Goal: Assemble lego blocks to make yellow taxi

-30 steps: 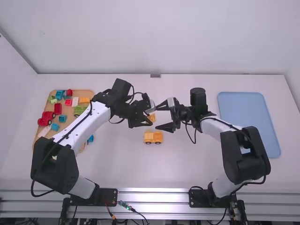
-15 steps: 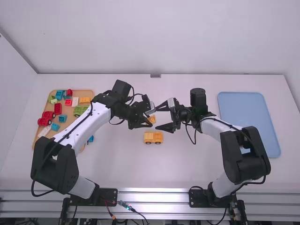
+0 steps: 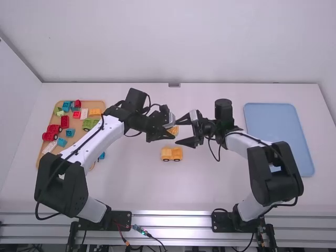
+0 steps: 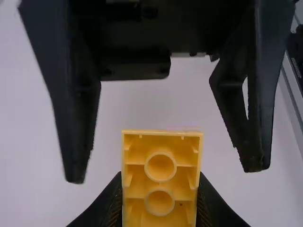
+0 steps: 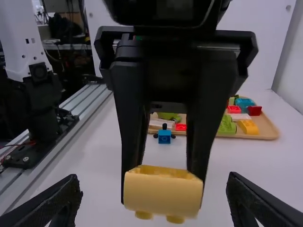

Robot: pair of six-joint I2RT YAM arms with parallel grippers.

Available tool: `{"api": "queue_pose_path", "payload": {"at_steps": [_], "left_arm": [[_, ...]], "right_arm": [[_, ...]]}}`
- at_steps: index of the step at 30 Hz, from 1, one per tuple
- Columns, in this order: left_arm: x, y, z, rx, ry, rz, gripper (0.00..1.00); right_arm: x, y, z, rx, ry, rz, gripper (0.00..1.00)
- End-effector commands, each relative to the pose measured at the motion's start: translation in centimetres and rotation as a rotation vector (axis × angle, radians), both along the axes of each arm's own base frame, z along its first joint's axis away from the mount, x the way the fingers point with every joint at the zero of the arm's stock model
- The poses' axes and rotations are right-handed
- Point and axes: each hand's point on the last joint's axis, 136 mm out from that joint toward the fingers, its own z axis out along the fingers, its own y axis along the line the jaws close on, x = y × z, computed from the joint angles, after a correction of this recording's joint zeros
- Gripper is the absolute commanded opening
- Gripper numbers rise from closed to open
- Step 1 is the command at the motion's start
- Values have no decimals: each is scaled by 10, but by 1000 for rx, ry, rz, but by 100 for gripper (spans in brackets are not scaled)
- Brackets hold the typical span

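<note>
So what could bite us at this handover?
Drop: the left gripper alone holds the yellow block; the right gripper is open with gaps on both sides, so an early release would probably lose it.
Finger clash: the left's fingers sit close against the block, so the closing right could catch them or twist it.
Knock: the yellow wheeled piece stands nearby; a dropped block might hit it.

In the high view, the left arm (image 3: 92,137) occludes part of the tan tray (image 3: 97,104), and the left gripper (image 3: 171,132) partly covers its yellow block (image 3: 173,129). The left wrist view's bottom edge crops that block. In the right wrist view, the left gripper's fingers (image 5: 129,113) obscure part of the tray.
</note>
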Motion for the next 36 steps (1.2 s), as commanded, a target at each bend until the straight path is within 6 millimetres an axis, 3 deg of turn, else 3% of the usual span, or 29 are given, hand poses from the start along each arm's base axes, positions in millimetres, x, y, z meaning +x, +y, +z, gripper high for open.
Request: {"api": "queue_pose_path", "payload": {"at_steps": [1,8,15,23,36], "left_arm": [[-10,-6,5,-78,21,-43,2],[-13,-14,5,-171,-26,-95,2],[-3,-15,11,-198,-1,-43,2],[2,-6,22,-206,-52,-23,2],[4,-7,35,-228,-103,-31,2]], "right_arm": [[-6,-4,9,27,-28,29,78],[5,-2,20,22,-32,-7,75],[12,-1,22,14,-23,-42,71],[24,-13,22,4,19,-100,73],[25,-13,22,8,-4,-100,62]]}}
